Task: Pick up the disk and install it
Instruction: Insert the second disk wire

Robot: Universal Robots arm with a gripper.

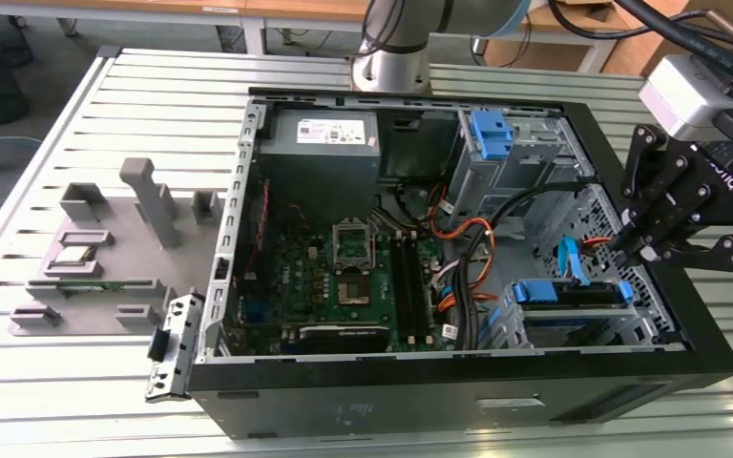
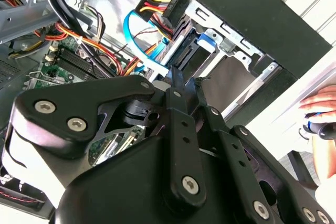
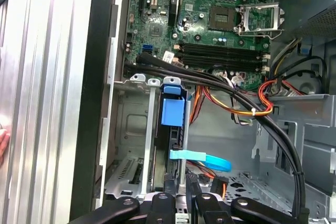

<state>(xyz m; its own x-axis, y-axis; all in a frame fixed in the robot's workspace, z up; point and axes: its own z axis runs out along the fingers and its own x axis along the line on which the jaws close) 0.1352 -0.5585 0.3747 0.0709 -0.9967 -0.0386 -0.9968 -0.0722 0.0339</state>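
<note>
The computer case (image 1: 469,396) is black outside and bare grey metal inside, on a pale grey slatted table (image 1: 73,401). The motherboard (image 1: 341,277) is green. The disk (image 1: 573,292) shows a blue carrier. Orange and black cables (image 1: 462,258) cross the case; a light blue cable (image 1: 565,256) curves nearby. The gripper (image 1: 638,253) is black.

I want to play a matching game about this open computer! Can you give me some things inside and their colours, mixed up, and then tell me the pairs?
Things:
1. The disk's handle tab
2. The gripper
3. The motherboard
4. The power supply box

Colours:
A. green
B. grey with a white label
C. blue
D. black

Pairs: 1-C, 2-D, 3-A, 4-B
</note>
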